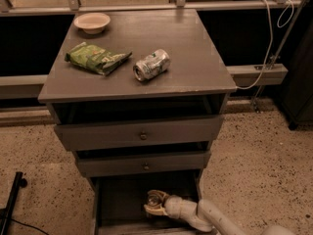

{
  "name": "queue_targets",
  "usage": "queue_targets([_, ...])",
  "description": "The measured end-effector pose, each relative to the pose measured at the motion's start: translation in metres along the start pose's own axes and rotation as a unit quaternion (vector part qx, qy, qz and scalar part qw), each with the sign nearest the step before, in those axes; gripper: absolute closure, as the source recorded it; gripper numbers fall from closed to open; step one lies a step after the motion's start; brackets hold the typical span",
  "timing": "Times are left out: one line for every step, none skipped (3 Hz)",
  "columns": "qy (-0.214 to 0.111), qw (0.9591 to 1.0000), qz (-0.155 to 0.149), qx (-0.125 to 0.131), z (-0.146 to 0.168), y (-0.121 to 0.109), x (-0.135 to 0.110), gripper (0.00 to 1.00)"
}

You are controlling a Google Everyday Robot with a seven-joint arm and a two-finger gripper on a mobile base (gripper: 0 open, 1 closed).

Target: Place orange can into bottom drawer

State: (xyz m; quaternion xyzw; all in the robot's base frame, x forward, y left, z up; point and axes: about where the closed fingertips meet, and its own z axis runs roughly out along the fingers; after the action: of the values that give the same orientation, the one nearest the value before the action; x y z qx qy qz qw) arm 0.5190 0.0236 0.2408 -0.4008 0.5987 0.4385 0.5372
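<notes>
The bottom drawer (117, 199) of the grey-brown cabinet stands pulled open and shows a dark wooden interior. My gripper (156, 204) reaches into it from the lower right on a white arm. It is opening around the orange can (155, 198), whose silver top faces up. The can is upright low inside the drawer, right of its middle. Its body is mostly hidden by the fingers (152, 210). I cannot tell whether the can touches the drawer floor.
On the cabinet top (195, 67) lie a silver-and-green can (152, 65) on its side, a green snack bag (97, 58) and a pale bowl (92, 22). Two shallower drawers with round knobs (143, 136) stand slightly open above. A black stand (12, 199) is at lower left.
</notes>
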Motion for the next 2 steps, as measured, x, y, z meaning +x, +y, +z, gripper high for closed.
queue_targets([-0.007, 0.9998, 0.017, 0.002, 0.0012, 0.0015, 0.0123, 0.5])
queue_targets([-0.007, 0.9998, 0.017, 0.002, 0.0012, 0.0015, 0.0125, 0.27])
